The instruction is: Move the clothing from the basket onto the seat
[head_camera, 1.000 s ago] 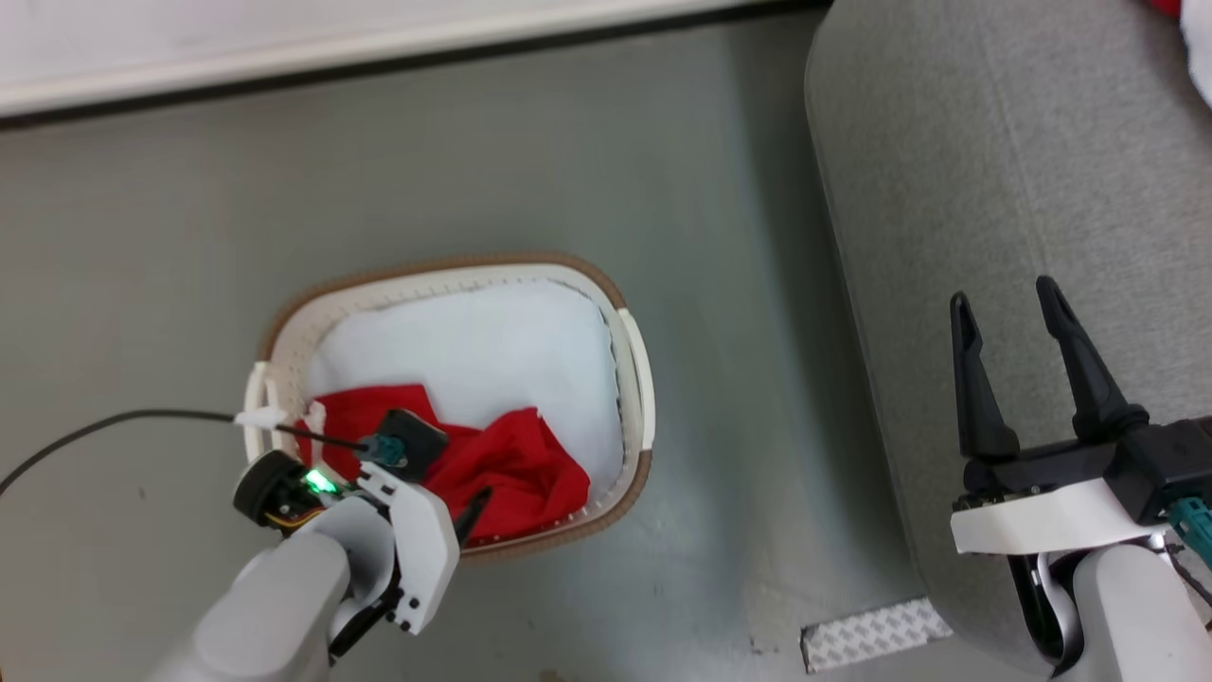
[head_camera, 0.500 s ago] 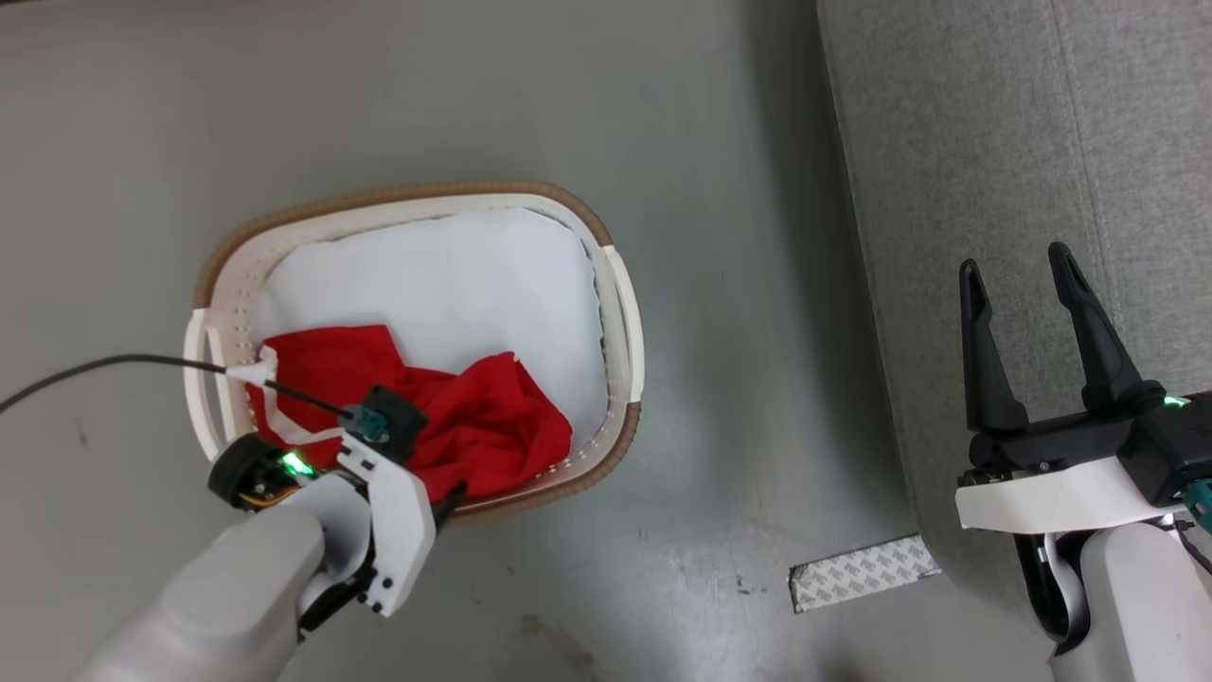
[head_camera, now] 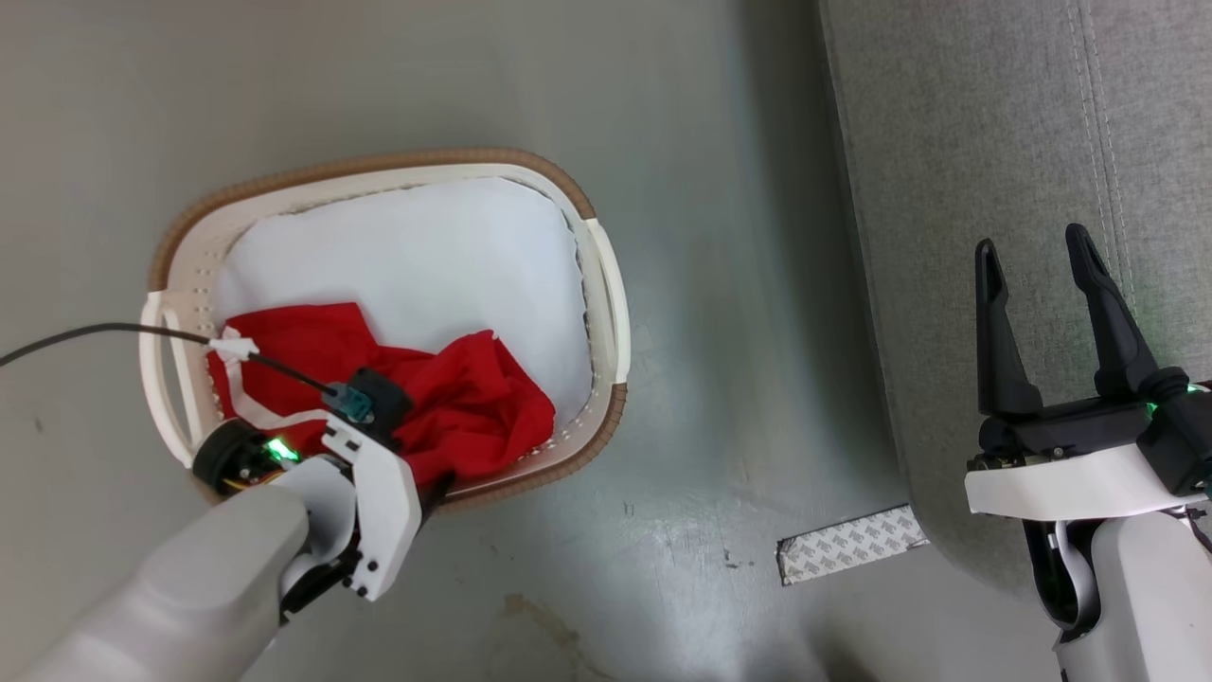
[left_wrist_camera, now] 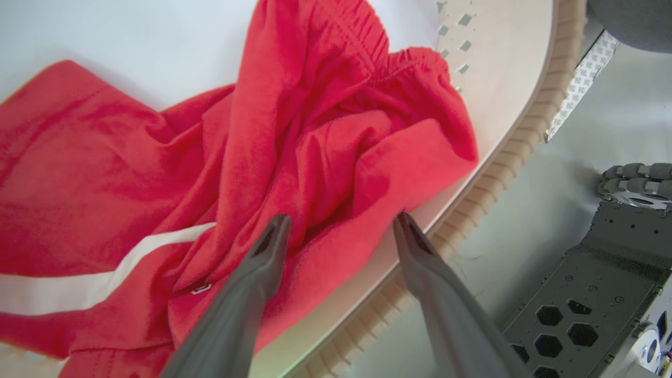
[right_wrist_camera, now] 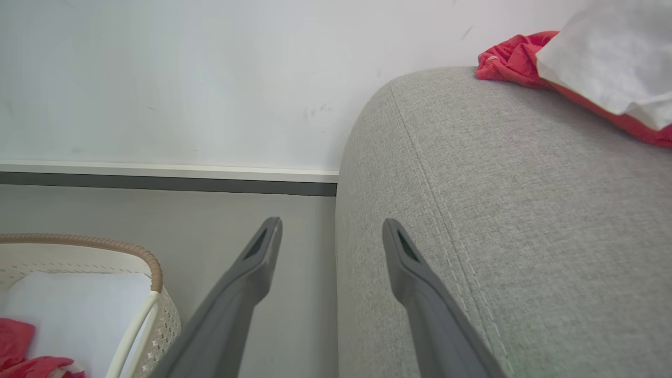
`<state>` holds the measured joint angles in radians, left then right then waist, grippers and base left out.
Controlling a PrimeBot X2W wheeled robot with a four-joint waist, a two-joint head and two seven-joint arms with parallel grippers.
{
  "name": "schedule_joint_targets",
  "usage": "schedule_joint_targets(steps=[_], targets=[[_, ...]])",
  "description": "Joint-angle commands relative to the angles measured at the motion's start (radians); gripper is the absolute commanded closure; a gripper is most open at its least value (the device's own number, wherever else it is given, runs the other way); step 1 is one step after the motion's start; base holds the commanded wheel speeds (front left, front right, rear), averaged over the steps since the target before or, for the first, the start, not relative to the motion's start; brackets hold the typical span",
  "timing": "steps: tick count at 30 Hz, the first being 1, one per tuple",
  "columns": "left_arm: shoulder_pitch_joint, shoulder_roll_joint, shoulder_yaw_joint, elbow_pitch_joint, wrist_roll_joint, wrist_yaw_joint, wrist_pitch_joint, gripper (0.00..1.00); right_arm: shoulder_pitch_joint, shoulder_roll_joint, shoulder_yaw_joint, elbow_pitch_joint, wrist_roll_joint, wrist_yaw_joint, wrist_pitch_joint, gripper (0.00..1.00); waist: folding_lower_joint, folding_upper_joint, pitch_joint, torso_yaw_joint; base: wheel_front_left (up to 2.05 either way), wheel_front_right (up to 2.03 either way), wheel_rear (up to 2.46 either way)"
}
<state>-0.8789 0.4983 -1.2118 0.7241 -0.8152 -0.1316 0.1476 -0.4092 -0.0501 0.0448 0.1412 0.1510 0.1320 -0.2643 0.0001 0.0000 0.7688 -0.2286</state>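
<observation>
The seat (head_camera: 994, 142) takes the right side of the head view, and its near part is bare grey cloth. In the right wrist view, another red and white garment (right_wrist_camera: 517, 55) lies far back on it. On the floor (head_camera: 720, 379) beside the seat, apart from it, stands the basket (head_camera: 379, 166) with its white liner (head_camera: 407, 256). The clothing (head_camera: 473, 407) lies crumpled in the near part of the basket, on the liner, against the near wall.

The left tool (left_wrist_camera: 341, 219) is down inside the basket with its jaws spread wide. One fingertip rests on the red folds, the other stands at the cloth's edge near the basket wall, and a thick ridge of cloth lies between them. Nothing is gripped yet. The right tool (head_camera: 1032, 242) hangs over the edge of the seat, released and empty.

I judge that the step in hand is the reach for the clothing, just before the grasp. The next move calls for closing the left tool on that ridge, deep enough to catch the red cloth and not the liner. Then it should lift the cloth clear of the brown rim and carry it across to the seat.
</observation>
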Motion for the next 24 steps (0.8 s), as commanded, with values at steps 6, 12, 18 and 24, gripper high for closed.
schedule_joint_targets(steps=[6,12,18,24], targets=[[-0.032,0.021,-0.032,0.005,-0.025,0.002,-0.006,0.0,-0.021,-0.001,-0.007,-0.008,0.011,-0.003,0.0,0.0,-0.0001,0.0,0.024,-0.011,0.0,0.0,0.0],[-0.047,0.032,-0.052,-0.004,-0.043,0.002,-0.011,0.53,-0.024,-0.001,-0.009,-0.006,0.022,-0.003,0.0,0.0,-0.0001,0.0,0.041,-0.022,0.0,0.0,0.0],[-0.042,0.029,-0.061,-0.002,-0.051,0.002,-0.062,1.0,-0.034,-0.001,-0.021,0.004,0.037,-0.003,0.0,0.0,-0.0001,0.0,0.022,-0.024,0.0,0.0,0.0],[0.005,0.014,-0.051,-0.007,-0.117,0.002,-0.165,1.0,-0.004,-0.001,-0.018,0.037,0.037,-0.003,0.0,0.0,-0.0001,0.0,-0.091,-0.004,0.0,0.0,0.0]])
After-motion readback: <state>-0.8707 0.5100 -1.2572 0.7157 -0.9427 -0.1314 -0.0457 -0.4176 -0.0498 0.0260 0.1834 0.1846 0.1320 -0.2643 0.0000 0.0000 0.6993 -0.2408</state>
